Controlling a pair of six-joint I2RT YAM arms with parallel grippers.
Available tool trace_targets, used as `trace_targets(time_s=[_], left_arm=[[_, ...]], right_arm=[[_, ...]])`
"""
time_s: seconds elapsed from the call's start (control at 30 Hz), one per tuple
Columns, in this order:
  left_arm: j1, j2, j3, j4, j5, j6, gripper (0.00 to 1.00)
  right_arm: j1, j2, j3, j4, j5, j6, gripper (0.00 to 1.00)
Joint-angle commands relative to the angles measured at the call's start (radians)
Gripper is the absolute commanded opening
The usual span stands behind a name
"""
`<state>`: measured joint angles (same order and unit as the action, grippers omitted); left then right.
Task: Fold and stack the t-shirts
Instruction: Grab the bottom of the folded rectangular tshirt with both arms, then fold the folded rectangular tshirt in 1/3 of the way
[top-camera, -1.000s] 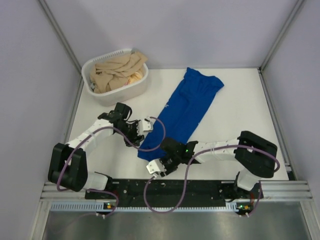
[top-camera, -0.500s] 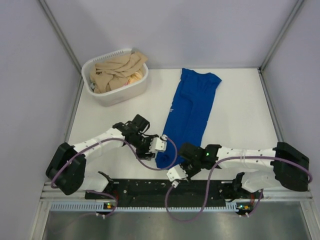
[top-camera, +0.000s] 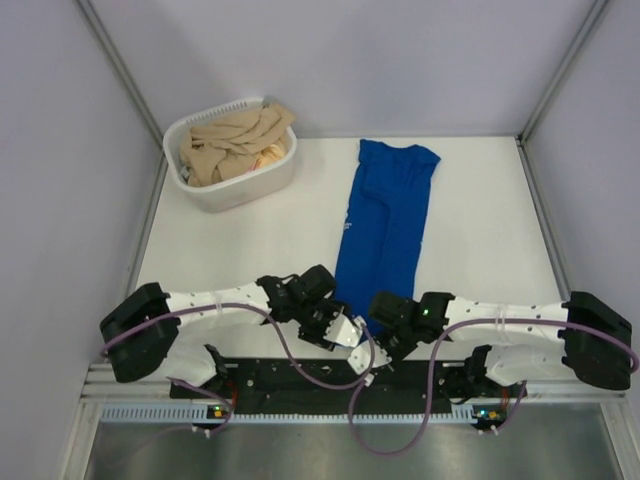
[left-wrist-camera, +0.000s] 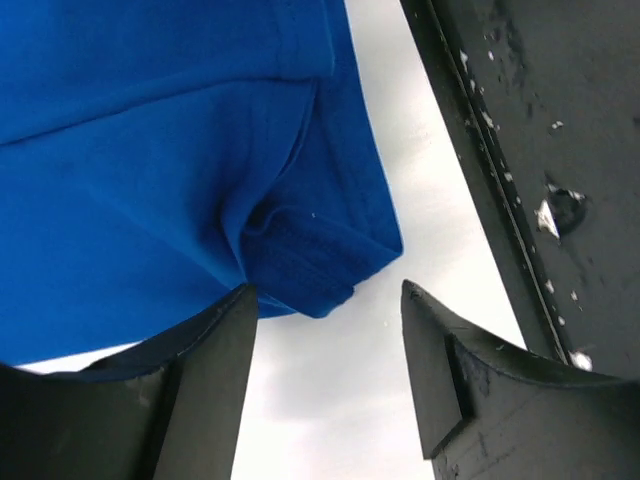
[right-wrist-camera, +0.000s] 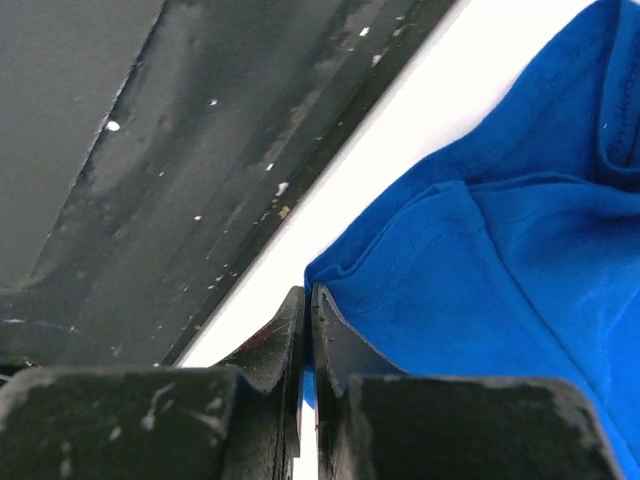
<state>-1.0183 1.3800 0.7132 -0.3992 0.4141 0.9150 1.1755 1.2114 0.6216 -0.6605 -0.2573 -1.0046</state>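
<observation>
Now, blue t-shirt (top-camera: 385, 215) lying long and narrow on the white table (top-camera: 480, 220), my left gripper (left-wrist-camera: 325, 300) spread open at one near corner, my right gripper (right-wrist-camera: 307, 295) pinched tight on the near hem.

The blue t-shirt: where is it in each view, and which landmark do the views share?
Top external: blue t-shirt lies mid-table, a long strip.
Left wrist: it fills the upper left.
Right wrist: it fills the right.
Shared landmark: black rail along the table's near edge.
</observation>
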Motion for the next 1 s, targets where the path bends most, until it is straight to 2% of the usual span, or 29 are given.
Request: trace_targets(time_s=[0.0,0.1,0.13,0.17,0.3,0.43,0.53,0.63,0.73,0.83,0.97], left_arm=[[-0.072,0.043,-0.008,0.083,-0.101,-0.004,0.62],[-0.091,0.092,-0.005,0.085,-0.168,-0.002,0.57],[-0.095,0.111,-0.003,0.083,-0.188,-0.004,0.53],[-0.1,0.126,0.002,0.085,-0.207,-0.01,0.45],[-0.115,0.156,0.032,0.086,-0.236,-0.067,0.0],[-0.102,0.104,0.086,0.08,-0.216,-0.151,0.0],[-0.045,0.073,0.147,0.06,-0.198,-0.205,0.0],[0.05,0.106,0.25,-0.007,-0.176,-0.257,0.0],[0.148,0.18,0.391,-0.044,-0.169,-0.304,0.0],[0.228,0.287,0.53,-0.079,-0.172,-0.335,0.0],[0.302,0.451,0.754,-0.173,-0.153,-0.373,0.0]], right_arm=[[0.001,-0.035,0.0,-0.016,-0.028,-0.015,0.0],[0.001,-0.035,0.009,-0.016,-0.008,-0.009,0.0],[0.001,-0.036,0.01,-0.017,0.003,-0.005,0.0],[0.001,-0.042,0.012,-0.017,0.012,0.003,0.0],[-0.019,-0.075,0.013,-0.017,0.038,0.035,0.0],[-0.095,-0.137,0.03,-0.017,0.046,0.061,0.0],[-0.169,-0.187,0.049,-0.016,0.053,0.054,0.0],[-0.299,-0.197,0.079,0.016,0.043,0.041,0.0],[-0.433,-0.168,0.112,0.1,0.047,0.018,0.0],[-0.563,-0.103,0.125,0.26,0.043,-0.005,0.0],[-0.677,0.014,0.162,0.449,-0.017,-0.032,0.0]])
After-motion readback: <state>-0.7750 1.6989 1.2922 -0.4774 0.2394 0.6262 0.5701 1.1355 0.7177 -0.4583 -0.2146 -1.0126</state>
